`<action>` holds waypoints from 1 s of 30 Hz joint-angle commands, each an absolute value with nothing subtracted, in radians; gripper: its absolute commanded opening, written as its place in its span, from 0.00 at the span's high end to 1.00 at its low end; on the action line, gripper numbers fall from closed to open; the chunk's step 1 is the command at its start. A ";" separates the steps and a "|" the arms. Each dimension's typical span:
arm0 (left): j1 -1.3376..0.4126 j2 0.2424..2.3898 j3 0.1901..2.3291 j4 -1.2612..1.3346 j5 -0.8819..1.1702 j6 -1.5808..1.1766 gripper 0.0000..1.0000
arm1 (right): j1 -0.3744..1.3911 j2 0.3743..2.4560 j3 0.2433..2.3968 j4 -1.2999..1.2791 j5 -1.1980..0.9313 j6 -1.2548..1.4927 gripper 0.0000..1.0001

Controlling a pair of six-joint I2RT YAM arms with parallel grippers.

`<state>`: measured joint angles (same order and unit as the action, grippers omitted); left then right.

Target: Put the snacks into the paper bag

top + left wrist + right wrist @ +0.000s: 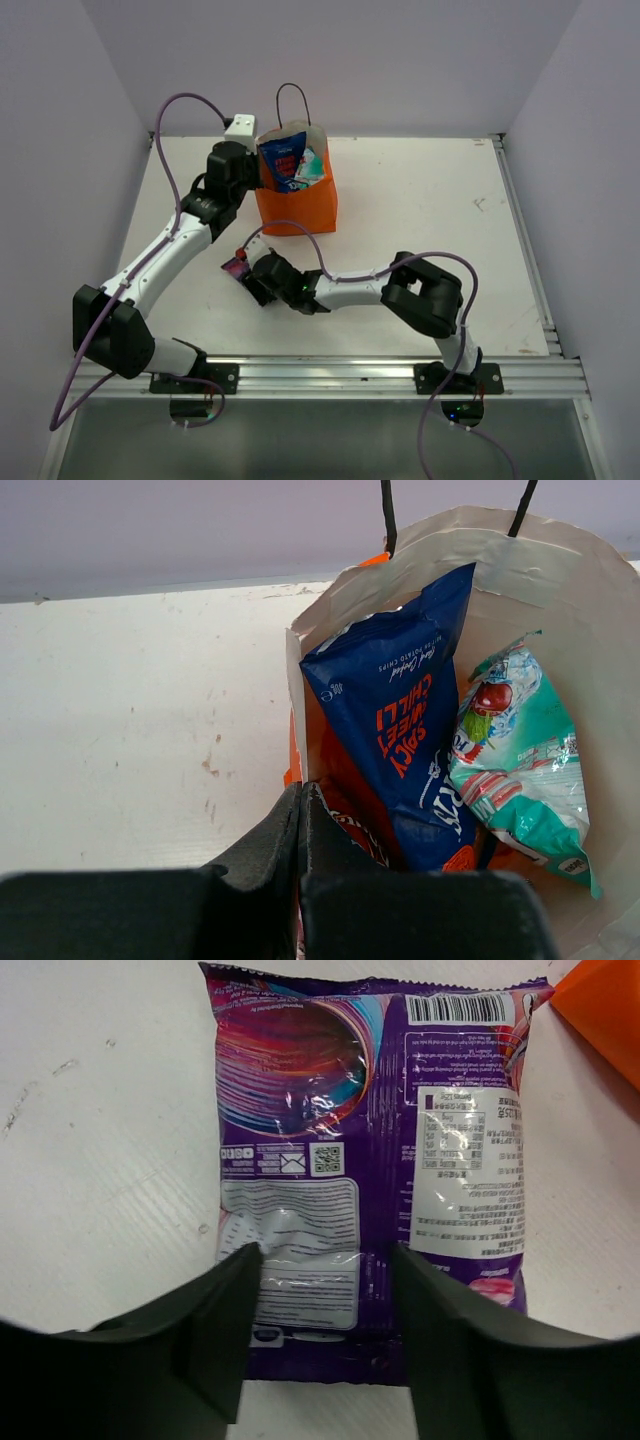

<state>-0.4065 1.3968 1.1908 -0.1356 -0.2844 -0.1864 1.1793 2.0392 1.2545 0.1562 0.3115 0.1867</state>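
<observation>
My left gripper point(301, 802) is clamped on the left wall of the paper bag point(500, 560), fingers pressed together with the rim between them. The bag stands upright at the far middle of the table point(430, 210). It is orange outside and pale inside, with thin dark handles point(388, 515) rising from the rim. Inside I see the dark blue bag point(400, 720) with orange lettering standing on end. The teal pack point(520, 765) leans to its right, and a red packet point(345, 815) is mostly hidden beneath the blue bag. The purple pack point(370, 1150) lies flat on the table, just near and left of the paper bag, barcode side up. My right gripper point(325, 1330) sits over one end of it, fingers apart; I can't tell if they touch it.
</observation>
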 commanded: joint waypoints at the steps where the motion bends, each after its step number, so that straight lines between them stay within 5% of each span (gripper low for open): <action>1: -0.407 1.373 1.184 -0.124 -0.291 -0.166 1.00 | 1.183 2.008 1.250 0.152 0.370 0.177 0.37; 8: -0.408 1.384 1.183 -0.118 -0.284 -0.167 1.00 | 1.183 1.995 1.276 0.135 0.433 0.098 0.22; 19: -0.407 1.376 1.181 -0.121 -0.291 -0.161 1.00 | 1.174 2.181 1.420 0.065 0.367 0.120 0.25; 22: -0.407 1.370 1.180 -0.123 -0.299 -0.161 1.00 | 1.170 2.163 1.398 0.061 0.364 0.140 0.58; 23: -0.407 1.368 1.181 -0.123 -0.299 -0.163 1.00 | 1.170 2.152 1.381 0.061 0.373 0.141 0.83; 25: -0.407 1.368 1.180 -0.123 -0.295 -0.164 1.00 | 1.172 2.116 1.364 0.054 0.385 0.146 1.00; 30: -0.407 1.365 1.180 -0.126 -0.295 -0.164 1.00 | 1.170 1.985 1.284 0.017 0.458 0.146 1.00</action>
<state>-0.4065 1.3964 1.1908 -0.1356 -0.2852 -0.1860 1.1767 2.0808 1.3437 0.1341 0.4103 0.1238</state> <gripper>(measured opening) 0.005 0.015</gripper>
